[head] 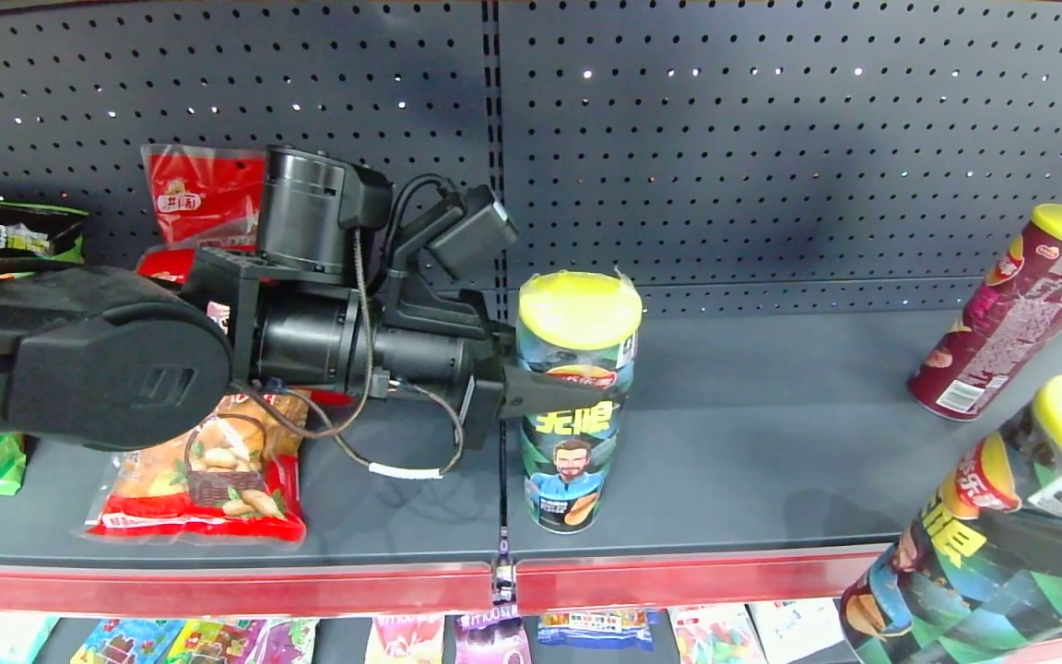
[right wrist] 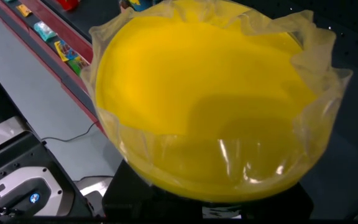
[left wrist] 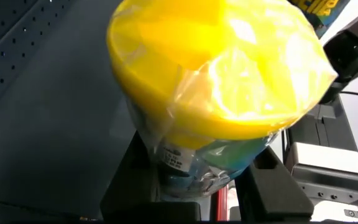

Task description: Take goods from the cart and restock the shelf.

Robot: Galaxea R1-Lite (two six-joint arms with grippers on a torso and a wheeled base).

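Note:
A green-and-blue chip can (head: 577, 433) with a yellow lid (left wrist: 216, 62) stands upright on the grey shelf (head: 752, 443), near the middle and close to the front edge. My left gripper (head: 577, 387) comes in from the left and is shut on the can's upper body; its black fingers (left wrist: 129, 186) press on both sides. A second can of the same kind (head: 973, 544) is held about upright in front of the shelf at lower right. My right gripper (head: 1056, 544) is shut on it, and its yellow lid (right wrist: 210, 93) sits right before the right wrist camera.
A maroon chip can (head: 1015, 314) stands at the shelf's right end. A peanut bag (head: 208, 480), a red bag (head: 204, 198) and green bags (head: 10, 231) lie at the left. The shelf's red front strip (head: 678, 576) tops a lower shelf of snack packets (head: 494, 636). Bare shelf lies between the two cans.

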